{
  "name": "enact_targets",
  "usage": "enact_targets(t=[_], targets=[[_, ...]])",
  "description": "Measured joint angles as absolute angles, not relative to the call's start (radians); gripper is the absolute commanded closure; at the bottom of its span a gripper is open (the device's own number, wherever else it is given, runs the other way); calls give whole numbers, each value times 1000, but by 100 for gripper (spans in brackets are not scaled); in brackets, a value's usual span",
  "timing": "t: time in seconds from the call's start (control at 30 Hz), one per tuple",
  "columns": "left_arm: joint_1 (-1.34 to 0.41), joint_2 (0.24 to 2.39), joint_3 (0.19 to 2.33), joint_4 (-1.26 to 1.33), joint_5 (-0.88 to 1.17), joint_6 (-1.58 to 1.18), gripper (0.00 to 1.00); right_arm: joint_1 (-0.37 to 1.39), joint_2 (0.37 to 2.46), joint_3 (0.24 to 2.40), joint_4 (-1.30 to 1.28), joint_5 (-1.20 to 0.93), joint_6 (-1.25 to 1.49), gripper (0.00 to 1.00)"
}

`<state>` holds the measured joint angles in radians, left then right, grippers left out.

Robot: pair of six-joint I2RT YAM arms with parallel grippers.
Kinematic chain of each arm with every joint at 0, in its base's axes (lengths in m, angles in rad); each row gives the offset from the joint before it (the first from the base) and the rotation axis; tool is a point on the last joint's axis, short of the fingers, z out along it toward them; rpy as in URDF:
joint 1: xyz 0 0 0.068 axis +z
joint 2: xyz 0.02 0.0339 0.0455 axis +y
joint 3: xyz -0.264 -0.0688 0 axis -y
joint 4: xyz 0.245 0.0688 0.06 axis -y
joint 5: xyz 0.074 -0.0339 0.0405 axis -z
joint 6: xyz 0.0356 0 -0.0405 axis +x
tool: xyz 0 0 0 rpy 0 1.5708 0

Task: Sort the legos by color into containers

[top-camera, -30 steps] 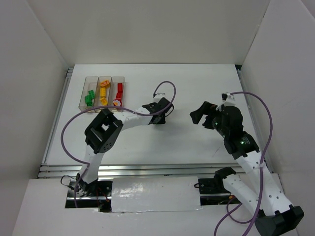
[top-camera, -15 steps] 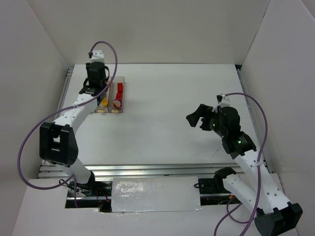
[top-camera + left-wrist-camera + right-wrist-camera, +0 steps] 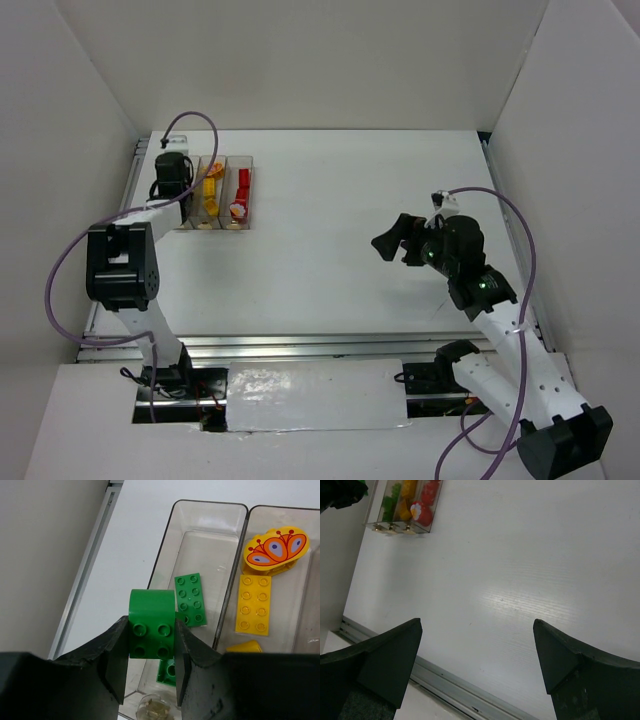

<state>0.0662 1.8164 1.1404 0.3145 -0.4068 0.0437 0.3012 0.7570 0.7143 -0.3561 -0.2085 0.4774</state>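
Observation:
My left gripper (image 3: 151, 632) is shut on a rounded green studded brick (image 3: 151, 622) and holds it above the near end of the left clear bin (image 3: 210, 503). That bin holds a flat green brick (image 3: 190, 600) and another green brick (image 3: 168, 672) partly hidden under the held one. The middle bin holds a yellow studded brick (image 3: 254, 603) and a yellow rounded brick with a printed pattern (image 3: 276, 547). In the top view the left gripper (image 3: 172, 185) covers the left bin, and red bricks (image 3: 242, 183) lie in the right bin. My right gripper (image 3: 392, 240) is open and empty over the table.
The three joined bins (image 3: 251, 192) stand at the far left of the white table, next to a metal rail (image 3: 82, 580) along the table's left edge. White walls enclose the table. The bins also show far off in the right wrist view (image 3: 405, 502).
My left arm swung from the middle of the table to the bins at the far left, now over the left bin. My right gripper drifted slightly left.

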Motion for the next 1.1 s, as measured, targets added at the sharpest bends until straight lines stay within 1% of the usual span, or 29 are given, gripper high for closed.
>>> enact_targets(t=[0.03,0.07,0.1,0.13,0.2,0.4,0.6,0.7,0.73,0.77,0.8,0.9,0.93,1.03,1.1], targets=[[72,1821,1140,317,-393,42,37,301,761,714,-355,-213,477,0],[77,1824,1140,318,-383,43,29,301,765,713,-353,-218,477,0],[82,1826,1138,323,-374,33,22,301,770,713,-352,-219,477,0],[85,1826,1135,328,-366,26,18,301,774,713,-352,-222,477,0],[87,1825,1126,345,-353,13,1,301,781,713,-352,-222,477,0],[88,1778,1121,313,-323,-44,0,301,795,714,-354,-221,477,0],[97,1697,1205,259,-345,-80,0,301,815,729,-360,-214,474,0],[121,1690,1210,275,-316,-112,7,301,826,730,-363,-215,473,0],[130,1694,1208,274,-304,-118,14,301,830,733,-370,-214,473,0],[137,1700,1208,271,-294,-132,18,301,833,735,-371,-214,473,0],[144,1709,1208,268,-289,-139,19,301,834,735,-372,-214,473,0],[150,1749,1206,261,-278,-152,9,301,833,735,-373,-214,474,0],[150,1761,1204,262,-275,-162,4,301,834,735,-373,-214,474,0],[149,1781,1191,237,-270,-184,0,301,841,735,-372,-214,474,0],[148,1782,1195,201,-267,-200,0,301,849,736,-375,-214,474,0]])
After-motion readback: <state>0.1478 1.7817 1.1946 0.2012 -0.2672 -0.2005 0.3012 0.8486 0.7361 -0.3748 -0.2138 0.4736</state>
